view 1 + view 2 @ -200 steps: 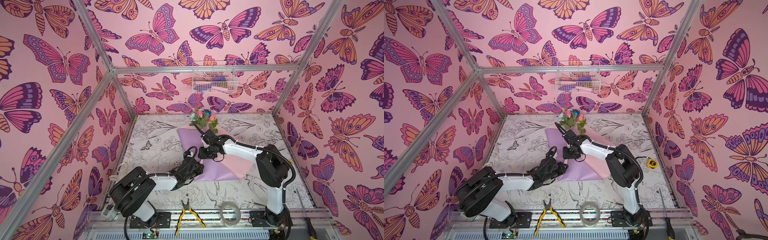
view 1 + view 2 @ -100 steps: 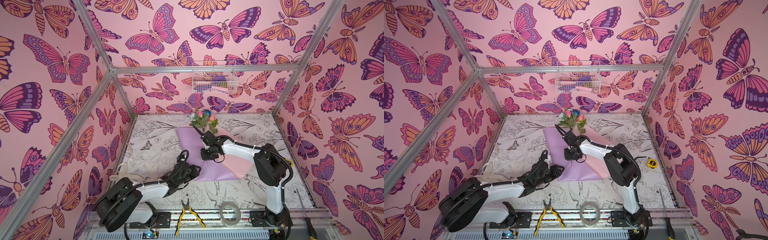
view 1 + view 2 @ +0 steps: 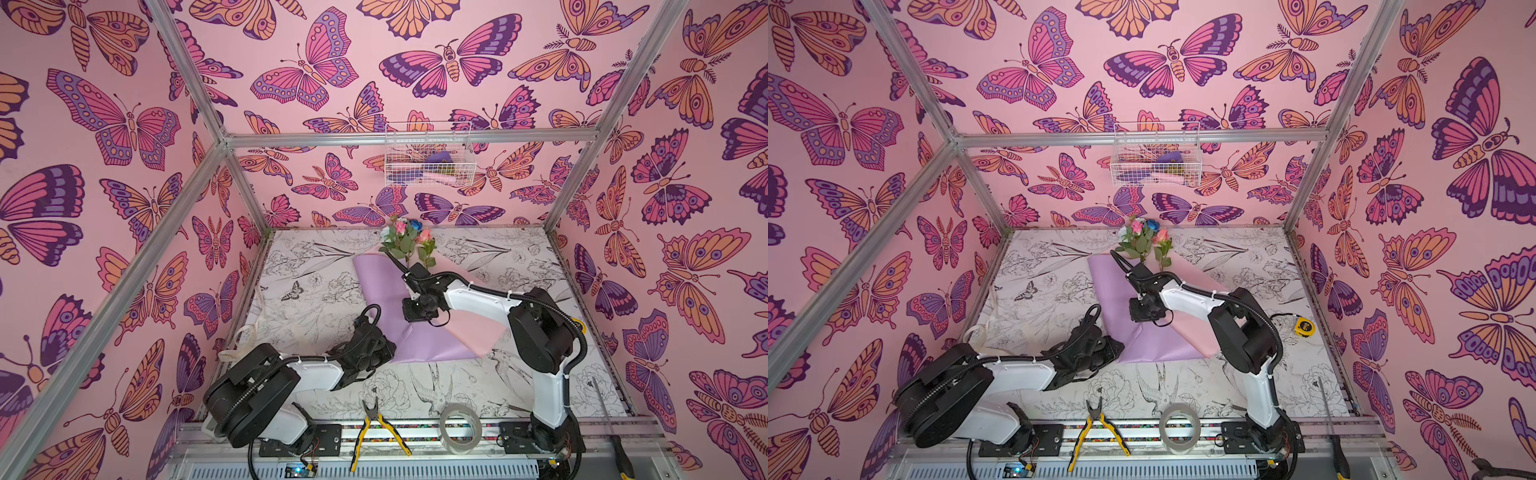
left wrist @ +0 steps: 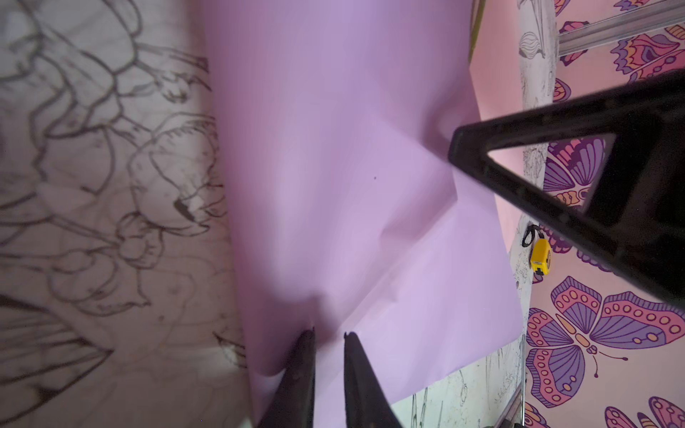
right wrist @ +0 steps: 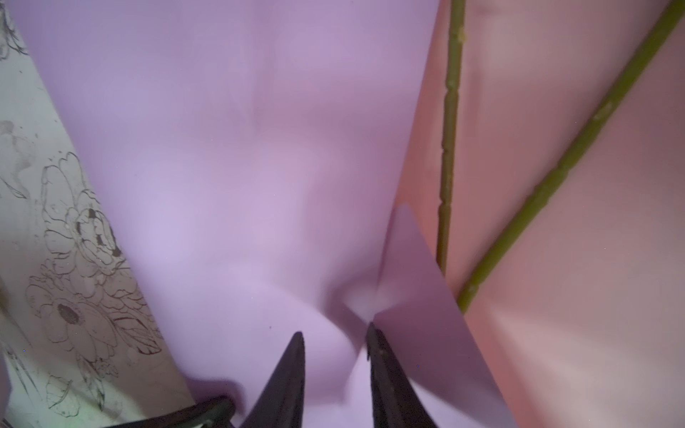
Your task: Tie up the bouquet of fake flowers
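Earlier the far-left flap of the big lilac paper sheet with pink inner face [image 3: 415, 345] was turned over the green stems [image 5: 448, 148], so pink is now seen on the right side only. The sheet lies in the middle of the counter [image 3: 316, 307], with the four fake roses w/ green leaves [image 3: 409, 241] at the far edge. Left hand [image 4: 329, 335]: nearly together at the near-left paper corner; a grip cannot be told. Right hand [image 5: 335, 337]: apart, pressed on the paper. The wrap is judged half closed, and tying is not started.
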